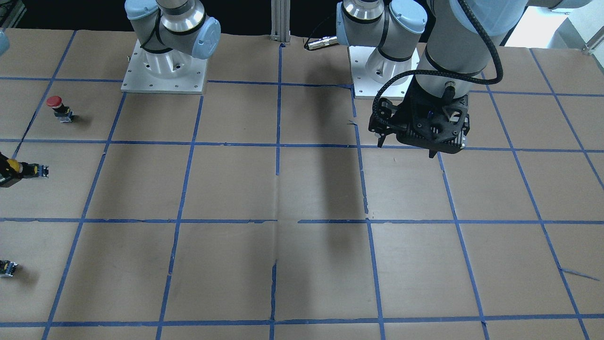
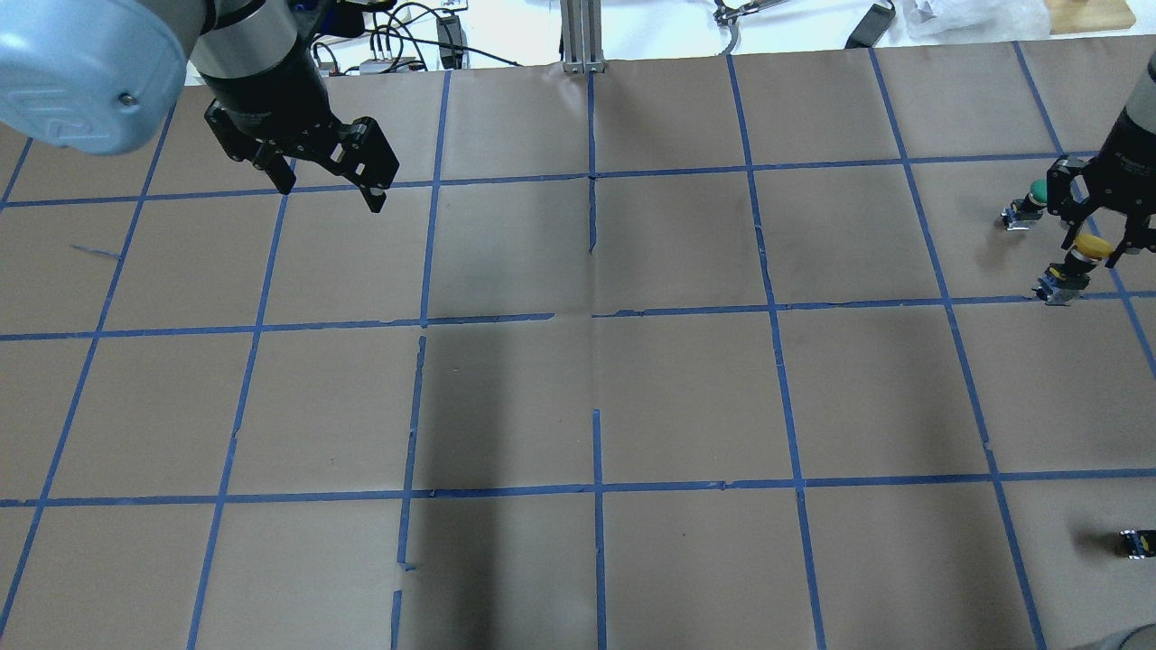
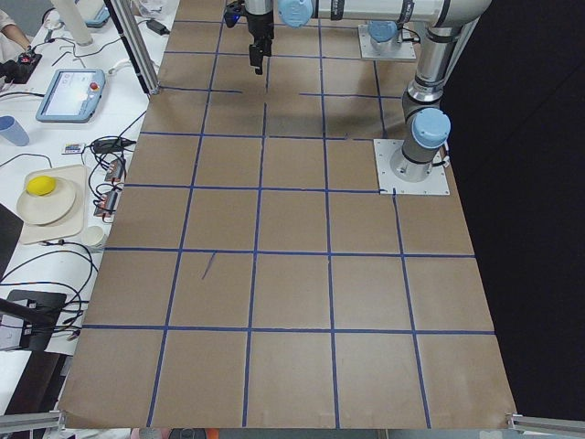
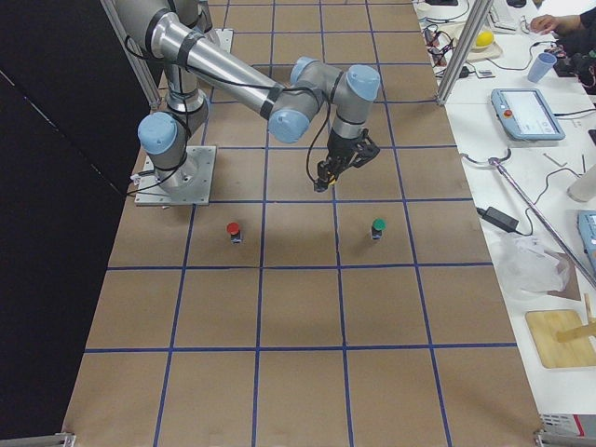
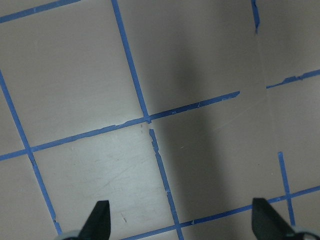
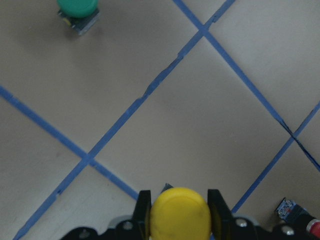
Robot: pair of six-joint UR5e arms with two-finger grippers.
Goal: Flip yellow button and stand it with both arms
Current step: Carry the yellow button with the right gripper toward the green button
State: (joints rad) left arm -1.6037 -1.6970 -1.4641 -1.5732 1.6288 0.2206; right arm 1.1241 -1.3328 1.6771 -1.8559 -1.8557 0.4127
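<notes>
The yellow button (image 2: pixel 1079 260) is held by its round yellow cap between the fingers of my right gripper (image 2: pixel 1096 242), at the table's far right. Its black and grey-blue base (image 1: pixel 39 170) sticks out sideways, clear of the paper. The right wrist view shows the cap (image 6: pixel 180 219) clamped between both fingers. In the exterior right view this gripper (image 4: pixel 323 179) hangs above the table. My left gripper (image 2: pixel 330 188) is open and empty, high over the left half; it also shows in the front view (image 1: pixel 406 147). Its fingertips (image 5: pixel 100 218) show only bare paper between them.
A green button (image 2: pixel 1027 204) stands just beyond the right gripper. A red button (image 1: pixel 57 106) stands closer to the robot's right base. In the top view only the red button's small dark base shows, near the right edge. Blue tape (image 2: pixel 593 325) grids the brown paper.
</notes>
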